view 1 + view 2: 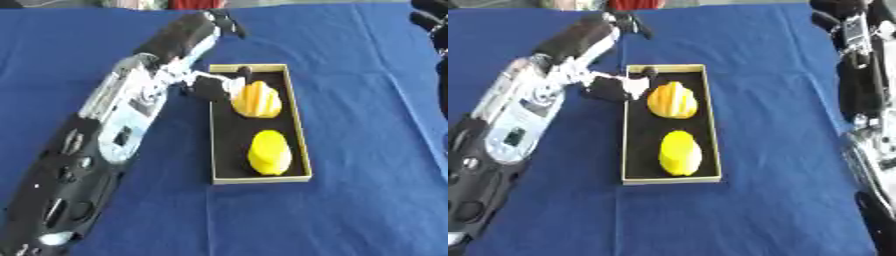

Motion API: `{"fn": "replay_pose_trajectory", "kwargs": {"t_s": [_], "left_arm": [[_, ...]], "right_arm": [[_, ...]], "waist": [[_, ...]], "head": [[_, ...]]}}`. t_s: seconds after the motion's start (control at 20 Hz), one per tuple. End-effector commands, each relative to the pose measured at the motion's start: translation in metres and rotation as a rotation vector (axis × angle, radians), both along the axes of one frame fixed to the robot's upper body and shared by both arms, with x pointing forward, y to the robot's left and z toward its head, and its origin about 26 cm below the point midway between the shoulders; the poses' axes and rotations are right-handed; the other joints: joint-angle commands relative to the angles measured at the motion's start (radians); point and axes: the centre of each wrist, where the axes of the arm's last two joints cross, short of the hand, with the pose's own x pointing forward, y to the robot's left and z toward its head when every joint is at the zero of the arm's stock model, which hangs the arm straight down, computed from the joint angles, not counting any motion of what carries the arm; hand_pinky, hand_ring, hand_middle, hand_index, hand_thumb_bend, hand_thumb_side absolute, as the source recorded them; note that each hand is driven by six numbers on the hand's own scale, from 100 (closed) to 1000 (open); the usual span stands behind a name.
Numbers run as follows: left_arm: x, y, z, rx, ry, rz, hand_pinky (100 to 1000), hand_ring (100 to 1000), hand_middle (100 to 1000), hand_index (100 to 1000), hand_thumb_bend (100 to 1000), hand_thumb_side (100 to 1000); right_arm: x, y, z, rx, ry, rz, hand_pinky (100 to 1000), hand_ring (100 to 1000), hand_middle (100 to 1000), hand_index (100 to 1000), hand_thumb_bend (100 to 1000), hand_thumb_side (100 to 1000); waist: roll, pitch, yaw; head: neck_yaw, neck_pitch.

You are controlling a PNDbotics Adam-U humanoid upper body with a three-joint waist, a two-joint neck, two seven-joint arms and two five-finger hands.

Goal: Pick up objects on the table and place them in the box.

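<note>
In the left eye view, the left hand [213, 86] is seen at the far end of the box [297, 120]. Its fingers are open beside an orange-yellow striped fruit [256, 100], which is just inside the box. A plain yellow fruit [269, 153] lies nearer, well apart from the hand. The placing step seems to be in hand.

In the right eye view, the right hand [833, 10] is seen close up at the right edge; its fingers cannot be told. Next, the hand should be lifted away.
</note>
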Motion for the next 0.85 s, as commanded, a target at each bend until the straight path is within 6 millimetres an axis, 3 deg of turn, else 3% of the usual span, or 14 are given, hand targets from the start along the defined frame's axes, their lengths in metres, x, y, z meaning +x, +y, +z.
{"fn": "replay_pose_trajectory", "kwargs": {"t_s": [0.05,0.45,0.65,0.85], "left_arm": [[-0.026,0.032,0.037,-0.173,-0.089,-0.034,820,805,744,813,144,403],[-0.063,0.111,0.051,-0.535,-0.194,0.028,794,778,734,822,138,525],[-0.064,0.145,0.041,-0.679,-0.285,0.05,801,792,751,846,168,625],[-0.063,0.178,0.023,-0.768,-0.365,0.051,811,804,762,851,159,668]], "right_arm": [[-0.003,-0.005,0.012,-0.03,-0.044,-0.016,867,838,772,832,100,749],[-0.003,-0.008,0.018,-0.041,-0.081,-0.032,867,837,771,832,100,737],[-0.003,-0.01,0.022,-0.053,-0.099,-0.04,867,839,772,832,100,732],[-0.003,-0.012,0.028,-0.075,-0.129,-0.048,870,842,775,832,100,725]], "waist": [[-0.003,-0.029,0.004],[-0.012,-0.034,0.016],[-0.016,-0.032,0.023],[-0.025,-0.029,0.03]], "head": [[-0.011,-0.004],[-0.026,-0.006],[-0.026,-0.011],[-0.022,-0.017]]}}
